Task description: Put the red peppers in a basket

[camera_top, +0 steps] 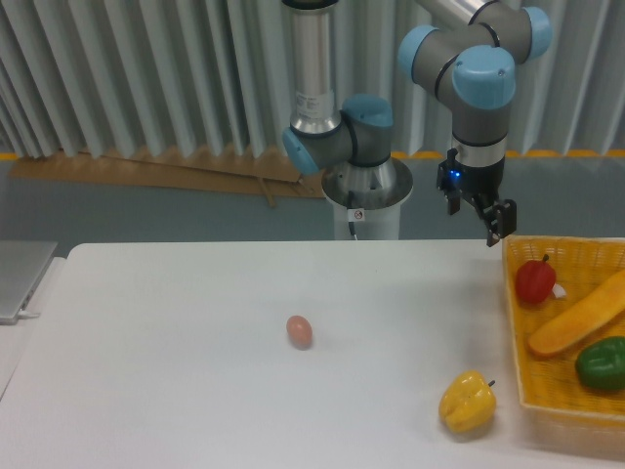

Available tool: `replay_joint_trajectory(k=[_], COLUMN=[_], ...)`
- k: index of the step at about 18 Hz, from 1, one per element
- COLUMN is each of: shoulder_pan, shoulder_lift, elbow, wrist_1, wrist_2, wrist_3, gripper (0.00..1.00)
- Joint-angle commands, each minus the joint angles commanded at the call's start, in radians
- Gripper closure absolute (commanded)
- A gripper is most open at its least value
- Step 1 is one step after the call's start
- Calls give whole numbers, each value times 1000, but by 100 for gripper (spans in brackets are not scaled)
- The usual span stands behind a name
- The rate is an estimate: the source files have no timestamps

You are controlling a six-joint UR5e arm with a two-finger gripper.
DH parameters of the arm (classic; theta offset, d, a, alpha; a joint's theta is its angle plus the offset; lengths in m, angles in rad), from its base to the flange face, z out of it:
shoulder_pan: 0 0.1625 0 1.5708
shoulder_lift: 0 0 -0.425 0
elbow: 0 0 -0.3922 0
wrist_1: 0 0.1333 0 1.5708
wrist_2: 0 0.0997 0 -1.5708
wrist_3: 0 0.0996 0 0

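Observation:
The red pepper (535, 280), glossy with a dark stem, lies inside the yellow-orange woven basket (512, 332) at the table's right edge, near its back left corner. My gripper (478, 212) hangs above the table's back edge, up and to the left of the basket and clear of the pepper. Its fingers (501, 221) stand apart and hold nothing, so it is open.
In the basket also lie a long orange vegetable (578, 315) and a green pepper (601, 362). A yellow pepper (467, 402) sits on the table just left of the basket. A small brown egg (299, 331) rests mid-table. A grey slab (20, 278) lies at the far left.

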Motion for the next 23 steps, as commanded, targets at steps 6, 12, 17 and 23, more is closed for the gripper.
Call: replay_joint_trajectory(k=[6, 12, 17, 23], shoulder_pan=[-2, -6, -12, -14], shoulder_lift=[0, 2, -2, -9], elbow=[6, 6, 8, 8], wrist_1=[12, 12, 14, 14], wrist_2=[-2, -18, -18, -22], wrist_3=[-2, 0, -2, -2], gripper=[0, 0, 0, 0])
